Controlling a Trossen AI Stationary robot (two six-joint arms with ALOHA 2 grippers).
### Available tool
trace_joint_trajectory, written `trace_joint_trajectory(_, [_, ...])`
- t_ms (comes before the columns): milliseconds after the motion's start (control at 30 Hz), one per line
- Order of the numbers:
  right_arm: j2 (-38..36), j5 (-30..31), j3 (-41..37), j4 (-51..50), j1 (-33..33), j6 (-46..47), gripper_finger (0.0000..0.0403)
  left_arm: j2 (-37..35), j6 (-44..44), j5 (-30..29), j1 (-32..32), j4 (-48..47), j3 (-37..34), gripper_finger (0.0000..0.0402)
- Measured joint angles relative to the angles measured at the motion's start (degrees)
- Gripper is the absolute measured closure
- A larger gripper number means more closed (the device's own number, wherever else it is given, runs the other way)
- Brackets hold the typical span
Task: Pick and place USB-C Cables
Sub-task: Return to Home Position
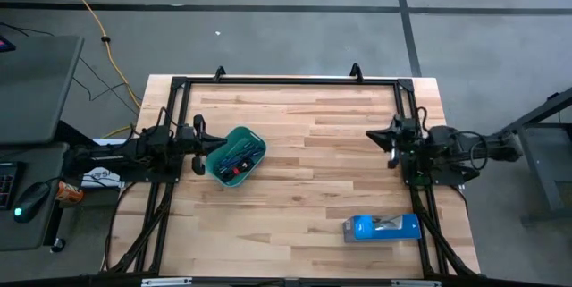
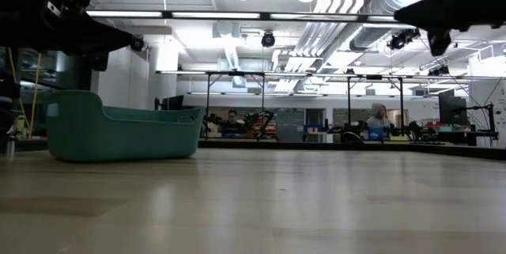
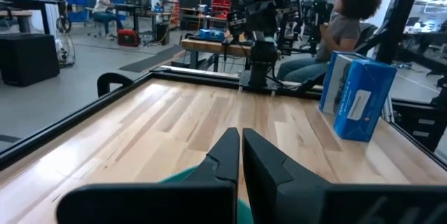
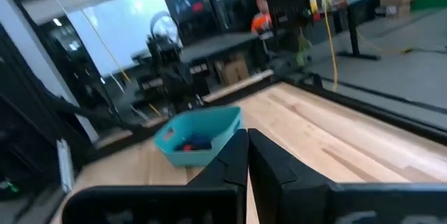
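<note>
Left gripper (image 3: 239, 139): my fingers (image 3: 225, 160) are pressed together with nothing between them. In the high view this gripper sits well above the left side of the table (image 1: 304, 189), just beside the left rim of the teal tray (image 1: 253, 137); a strip of teal shows directly beneath the fingers in the left wrist view. Right gripper (image 4: 246, 140): these fingers are also together and carry nothing. It is positioned over the right side of the table, well apart from the tray and pointing toward it. The USB-C Cables (image 1: 234, 164) lie inside the tray as a small dark blue cluster with a red spot (the separate bundles cannot be told apart at this range), and the right wrist view shows the same cluster on the tray floor. The tray stands on the left half of the table, turned at an angle to the table edges. A bright blue box (image 1: 382, 226) lies flat near the front right corner, well apart from both the tray and either gripper. Beyond the far edge of the table, a seated person (image 3: 347, 16) shows in the left wrist view.
</note>
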Motion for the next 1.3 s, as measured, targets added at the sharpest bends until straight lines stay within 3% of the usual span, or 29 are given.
trace_joint_trajectory(133, [-8.66, -1.67, -3.10, -2.46, 0.03, 0.05, 0.0403, 0.00, -0.86, 0.00, 0.00, 0.00, 0.00, 0.0401])
trace_joint_trajectory(233, [-7.55, -2.43, -5.22, -1.03, 0.09, -0.09, 0.0403, 0.15, -0.84, -0.06, -0.02, -0.09, 0.00, 0.0401])
trace_joint_trajectory(400, [-6.79, -3.04, -11.73, 9.61, 0.08, -1.90, 0.0403, 1.11, -0.85, -0.42, -0.02, -0.38, 0.09, 0.0401])
trace_joint_trajectory(667, [-6.87, -3.39, -11.96, 8.08, 0.12, -3.85, 0.0403, 1.84, -0.84, -0.87, -0.02, -0.42, 0.07, 0.0401])
trace_joint_trajectory(967, [-6.76, -3.51, -11.96, 7.24, 0.12, -12.70, 0.0403, 1.81, -0.86, -0.87, -0.02, -0.42, 0.07, 0.0401])
trace_joint_trajectory(1300, [-6.76, -3.51, -11.98, 7.25, 0.12, -12.54, 0.0403, 1.81, -0.86, -0.87, -0.02, -0.40, 0.07, 0.0401])
